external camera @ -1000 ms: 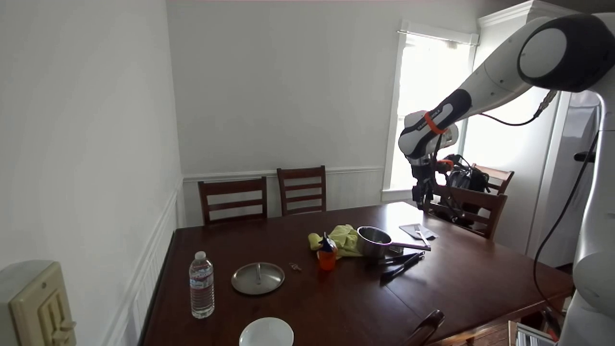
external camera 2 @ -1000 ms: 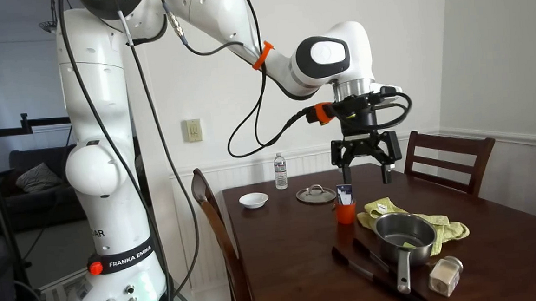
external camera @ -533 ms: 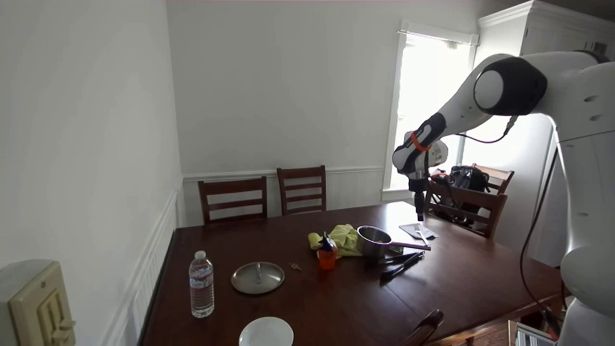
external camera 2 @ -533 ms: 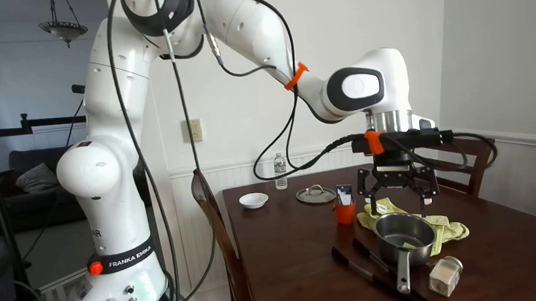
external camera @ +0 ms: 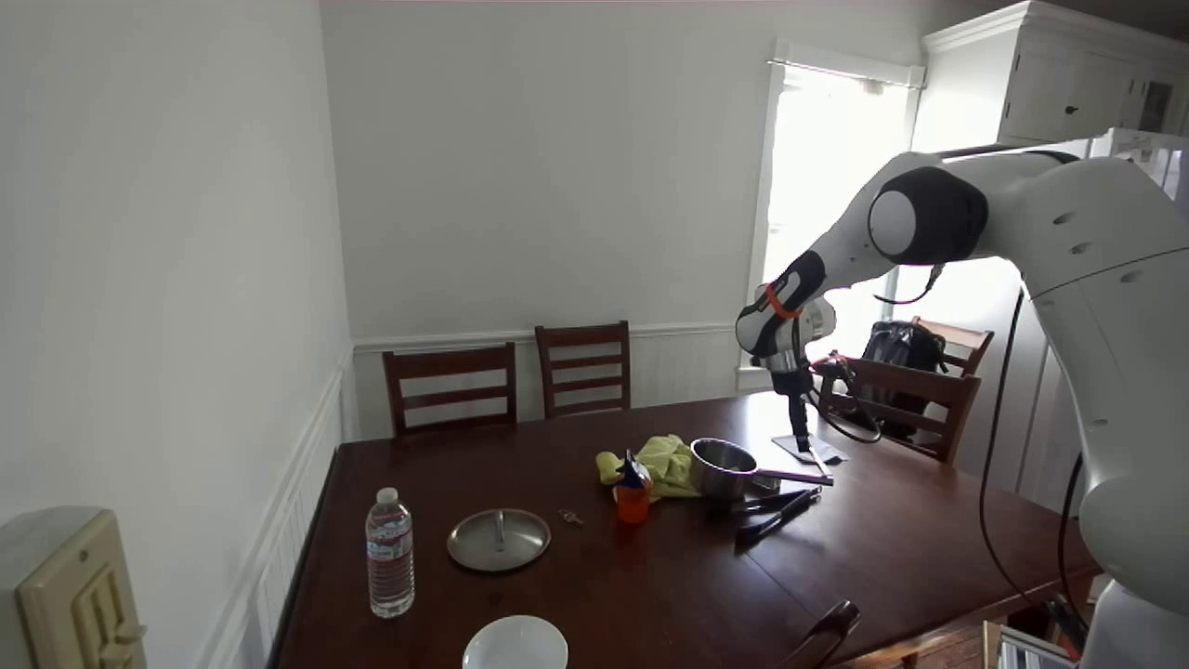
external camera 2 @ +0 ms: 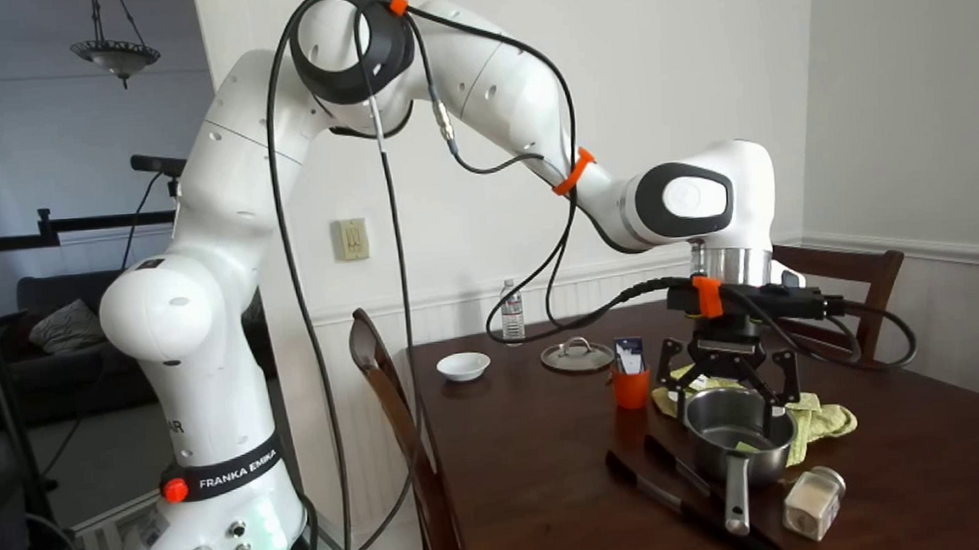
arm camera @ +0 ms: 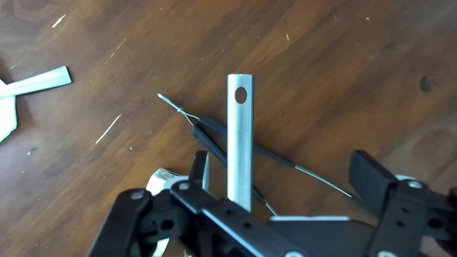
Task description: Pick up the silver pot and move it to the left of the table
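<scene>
The silver pot (external camera: 723, 474) stands upright on the dark brown table (external camera: 641, 613) in both exterior views, its grey metal bowl (external camera 2: 713, 453) dark inside. Its long handle (arm camera: 240, 142) points up the wrist view; the bowl is hidden there behind the jaws. My gripper (external camera 2: 725, 414) is open and empty, over the pot's handle, with its fingertips away from the rim. It also shows beyond the pot handle in an exterior view (external camera: 803, 446). In the wrist view the open jaws (arm camera: 280, 159) straddle the handle line, with the handle nearer the left finger. Contact cannot be told.
Black tongs (external camera 2: 649, 488) lie under the handle. A seasoning jar (external camera 2: 814, 503) and a yellow-green cloth (external camera 2: 821, 420) are close beside the pot. An orange cup (external camera: 633, 505), silver lid (external camera: 483, 548), white bowl (external camera: 516, 646), water bottle (external camera: 390, 557) and napkin (external camera: 790, 446) with cutlery stand around.
My open gripper has come down and moved across to the pot's handle, rightward in an exterior view. The pot and the other objects have not moved.
</scene>
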Controlling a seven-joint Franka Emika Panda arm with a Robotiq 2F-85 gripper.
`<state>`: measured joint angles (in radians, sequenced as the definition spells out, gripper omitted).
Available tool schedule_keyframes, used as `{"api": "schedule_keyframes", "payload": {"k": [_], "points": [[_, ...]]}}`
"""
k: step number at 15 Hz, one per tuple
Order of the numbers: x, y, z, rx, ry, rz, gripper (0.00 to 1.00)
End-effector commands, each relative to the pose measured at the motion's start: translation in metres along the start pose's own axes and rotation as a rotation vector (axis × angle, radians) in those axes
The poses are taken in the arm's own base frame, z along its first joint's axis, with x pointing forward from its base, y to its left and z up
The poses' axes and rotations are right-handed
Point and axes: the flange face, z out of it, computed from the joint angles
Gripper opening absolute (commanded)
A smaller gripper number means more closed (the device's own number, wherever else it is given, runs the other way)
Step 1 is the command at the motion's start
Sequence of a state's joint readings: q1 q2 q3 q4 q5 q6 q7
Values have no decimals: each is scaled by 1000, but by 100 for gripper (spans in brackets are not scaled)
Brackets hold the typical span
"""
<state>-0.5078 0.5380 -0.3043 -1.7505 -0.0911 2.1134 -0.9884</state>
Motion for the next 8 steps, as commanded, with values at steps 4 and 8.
{"api": "schedule_keyframes", "payload": {"k": [4,8], "points": [[7,-10,22,-121,146,59,100],[22,-22,54,-104,267,51,100]]}}
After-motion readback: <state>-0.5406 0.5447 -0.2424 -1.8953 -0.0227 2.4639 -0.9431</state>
